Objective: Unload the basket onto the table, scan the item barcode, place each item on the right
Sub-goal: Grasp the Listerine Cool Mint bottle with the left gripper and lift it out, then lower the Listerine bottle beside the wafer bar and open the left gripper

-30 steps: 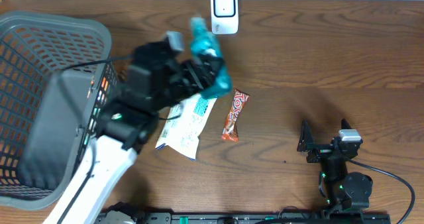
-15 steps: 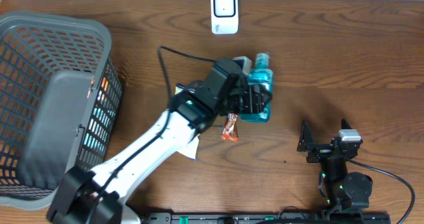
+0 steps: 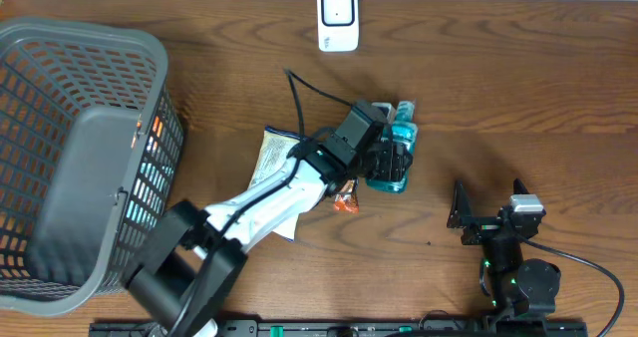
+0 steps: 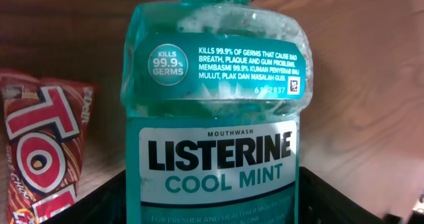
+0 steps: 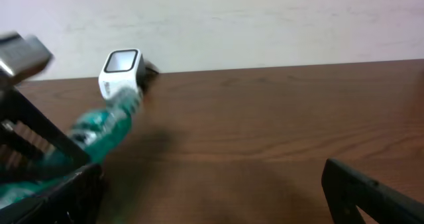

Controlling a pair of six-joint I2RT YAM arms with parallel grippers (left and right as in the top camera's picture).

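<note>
White left arm, black claw (thin black cable)

— What does the mouthwash bottle say?
— "LISTERINE COOL MINT" under a small "MOUTHWASH". The upper band reads "KILLS 99.9% GERMS".
— And the red snack wrapper beside it?
— Large white letters "TO", and the rest is cut off.

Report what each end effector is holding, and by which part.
Left end effector: the mouthwash bottle, gripped across its lower body, cap end free. Right end effector: nothing, jaws open.
</note>
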